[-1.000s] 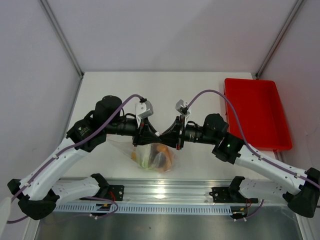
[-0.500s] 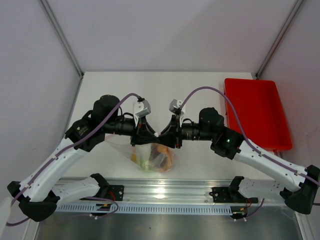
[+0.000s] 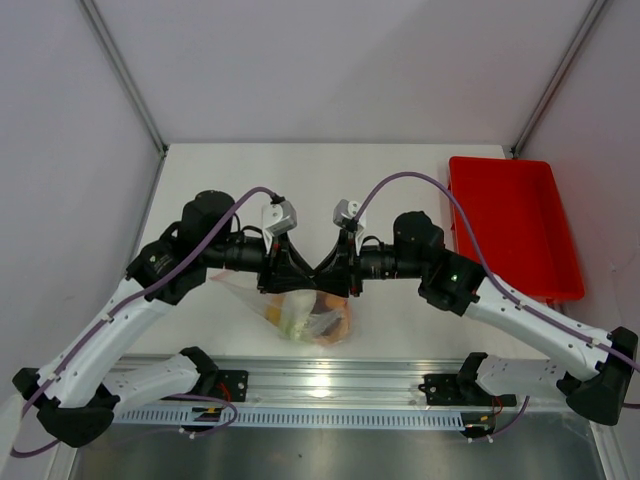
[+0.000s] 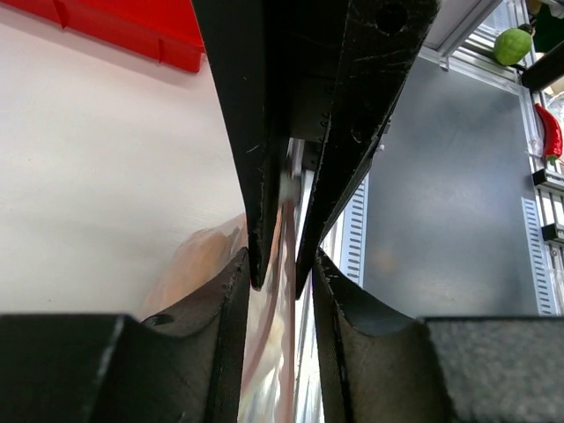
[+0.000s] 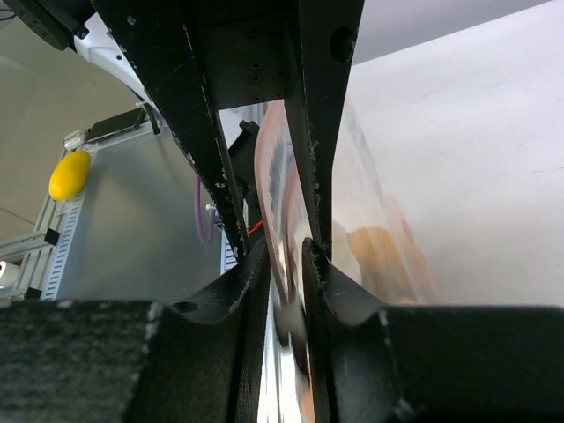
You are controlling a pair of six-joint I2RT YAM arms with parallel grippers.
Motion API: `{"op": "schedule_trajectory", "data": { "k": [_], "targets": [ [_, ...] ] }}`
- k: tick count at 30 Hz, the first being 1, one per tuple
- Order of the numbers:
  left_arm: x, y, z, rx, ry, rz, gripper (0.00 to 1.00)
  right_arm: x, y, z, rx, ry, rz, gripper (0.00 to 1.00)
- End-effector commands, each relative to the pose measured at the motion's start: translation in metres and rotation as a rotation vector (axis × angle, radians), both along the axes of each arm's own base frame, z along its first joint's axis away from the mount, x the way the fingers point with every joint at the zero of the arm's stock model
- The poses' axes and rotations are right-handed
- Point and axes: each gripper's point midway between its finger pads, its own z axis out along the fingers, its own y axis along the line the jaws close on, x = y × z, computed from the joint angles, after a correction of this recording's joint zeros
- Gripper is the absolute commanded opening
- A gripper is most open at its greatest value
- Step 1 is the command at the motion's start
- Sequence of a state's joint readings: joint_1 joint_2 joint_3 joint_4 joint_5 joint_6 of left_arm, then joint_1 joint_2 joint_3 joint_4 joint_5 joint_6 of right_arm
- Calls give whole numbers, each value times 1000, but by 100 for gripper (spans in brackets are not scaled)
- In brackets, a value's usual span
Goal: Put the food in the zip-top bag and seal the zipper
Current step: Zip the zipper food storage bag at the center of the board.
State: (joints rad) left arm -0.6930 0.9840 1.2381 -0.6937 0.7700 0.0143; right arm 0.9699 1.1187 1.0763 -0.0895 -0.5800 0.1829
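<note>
Low near the middle of the white surface's (image 3: 380,170) near edge sits one clear, crinkly, pink-tinted plastic zip-top bag (image 3: 305,305). Its filled body lies toward the near edge and its mouth edge is lifted up between the arms. The thin pinkish-red zipper strip (image 5: 266,163) has its long axis running left to right, from one arm toward the other. Several toy foods (image 3: 318,312) show through the film, orange and yellow-green among them, but their number cannot be counted. The left gripper (image 3: 306,271) and right gripper (image 3: 326,271) meet tip to tip over that edge. Each pair of fingers stands a narrow gap apart with the strip passing through the gap. Whether either pair actually pinches it cannot be told. One red rectangular plastic tray (image 3: 505,230) lies along the right edge, well apart from the bag.
</note>
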Motion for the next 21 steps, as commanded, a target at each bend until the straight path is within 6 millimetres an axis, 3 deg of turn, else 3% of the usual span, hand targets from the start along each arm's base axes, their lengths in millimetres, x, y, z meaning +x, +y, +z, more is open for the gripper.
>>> {"op": "schedule_trajectory", "data": {
  "k": [1,2,3,4,6,8,9,11,13,14,21],
  "targets": [
    [17,6,9,-26,-56,80,35,-12,-3,5,29,-1,42,0],
    [18,6,7,-22,-50,82,32,-12,-4,2,24,7,42,0],
    [17,6,7,-22,-51,77,11,-13,-4,0,24,16,56,12],
    [16,6,5,-19,-42,73,1,-12,-5,-5,18,31,51,14],
    [17,5,2,-10,-36,72,1,-9,-8,-6,24,40,31,0],
    [18,5,-5,8,-18,70,1,-4,-10,-10,17,51,10,0],
    [18,5,-10,18,-7,68,19,-2,-11,-10,17,50,-3,0],
    [17,5,-16,28,1,65,40,3,-15,-9,19,52,-22,0],
    [16,7,-19,32,4,69,50,4,-19,-7,24,52,-28,2],
    [15,8,-21,37,1,70,61,7,-20,-7,24,54,-41,9],
    [11,15,-22,40,-16,86,68,6,-26,-7,25,60,-38,11]
  ]
}}
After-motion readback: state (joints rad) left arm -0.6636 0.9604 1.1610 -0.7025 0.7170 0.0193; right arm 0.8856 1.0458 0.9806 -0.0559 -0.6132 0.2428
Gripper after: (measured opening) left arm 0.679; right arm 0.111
